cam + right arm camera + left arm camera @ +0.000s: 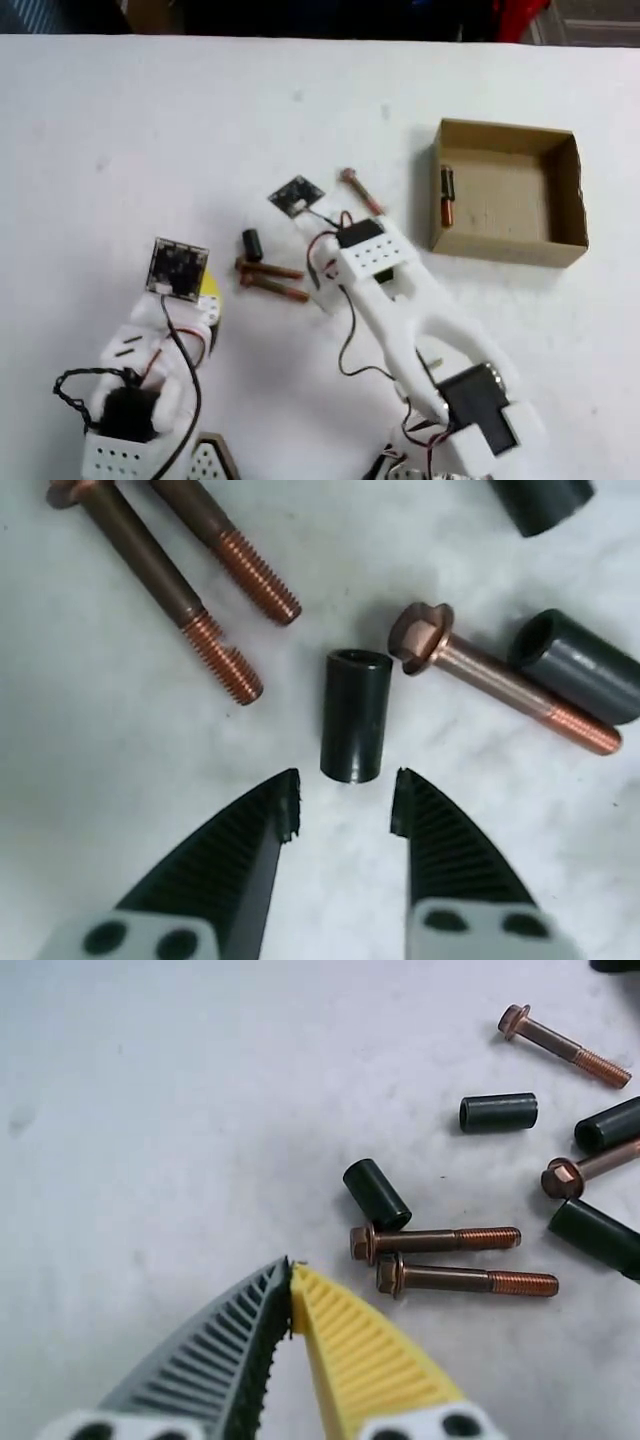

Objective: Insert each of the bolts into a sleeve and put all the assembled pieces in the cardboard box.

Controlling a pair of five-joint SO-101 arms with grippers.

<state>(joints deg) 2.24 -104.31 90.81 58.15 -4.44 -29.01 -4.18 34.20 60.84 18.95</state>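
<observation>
right gripper (pixel 345 802) spread open facing a black sleeve (pixel 356 716) mid table (pixel 150 120), probably lining up a grab; left gripper (pixel 290 1270) pressed together near two bolts (pixel 435 1239). cardboard box (pixel 505 245) by its right edge holds one assembled piece (pixel 446 196)

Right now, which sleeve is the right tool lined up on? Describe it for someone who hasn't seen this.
On the white table, find the right tool, open. The black sleeve lies just ahead of its gap, untouched. Unlike the other sleeves, it sits between the threaded ends of two bolts and a third bolt's flanged head.
</observation>
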